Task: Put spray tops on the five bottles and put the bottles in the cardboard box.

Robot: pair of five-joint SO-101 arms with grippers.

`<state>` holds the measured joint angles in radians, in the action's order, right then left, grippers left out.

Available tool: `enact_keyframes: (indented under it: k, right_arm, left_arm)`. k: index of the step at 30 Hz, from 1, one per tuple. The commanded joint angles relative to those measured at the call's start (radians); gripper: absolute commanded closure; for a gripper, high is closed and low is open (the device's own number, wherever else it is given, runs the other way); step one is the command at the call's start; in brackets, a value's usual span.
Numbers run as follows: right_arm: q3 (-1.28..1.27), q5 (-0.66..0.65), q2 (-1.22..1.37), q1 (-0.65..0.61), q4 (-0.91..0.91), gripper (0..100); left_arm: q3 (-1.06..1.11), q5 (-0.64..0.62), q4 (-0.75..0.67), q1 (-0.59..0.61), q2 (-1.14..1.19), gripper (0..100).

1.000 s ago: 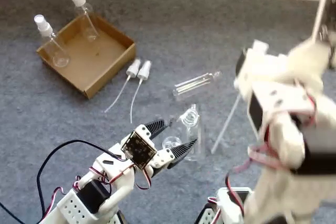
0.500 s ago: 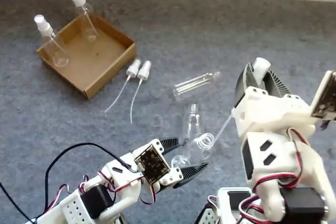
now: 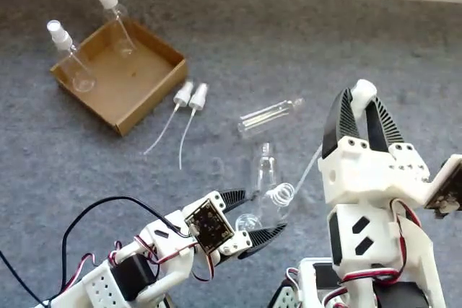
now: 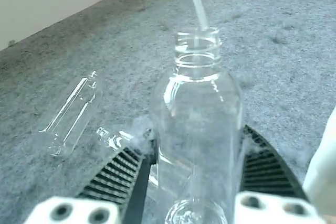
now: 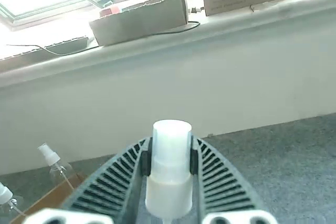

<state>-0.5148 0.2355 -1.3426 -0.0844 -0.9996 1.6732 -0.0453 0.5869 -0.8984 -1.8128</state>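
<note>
Your left fingers (image 4: 118,174) clamp the open bottle (image 4: 197,124), holding it upright near 6 o'clock on the tabletop (image 3: 361,34). Your right fingers (image 5: 113,187) pinch the spray top (image 5: 170,174) at the bottle's 2 o'clock, with its tube (image 3: 307,171) slanting down to the bottle's mouth. Since a second ago, the left fingers have drawn the bottle toward 5 o'clock, and the right fingers have swung in and are still moving.

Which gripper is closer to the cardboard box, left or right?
Left. The left gripper, holding the upright bottle, is low near the table's front edge, diagonally off the cardboard box. The right gripper, holding a spray top, is raised farther across the table.
</note>
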Motion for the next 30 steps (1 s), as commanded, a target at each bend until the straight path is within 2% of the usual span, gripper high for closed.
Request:
enact_keyframes:
  k: [1, 16, 30]
  right_arm:
    - [0.012, -0.011, -0.005, 0.012, 0.065, 92.7]
    - [-0.001, -0.011, -0.01, 0.007, 0.059, 92.7]
    - [-0.039, -0.011, -0.01, -0.004, -0.079, 92.7]
  left_arm:
    - [0.021, -0.005, 0.0, -0.016, -0.012, 88]
    - [0.021, -0.005, -0.005, -0.01, -0.012, 88]
    - [0.021, -0.005, -0.008, 0.008, -0.012, 88]
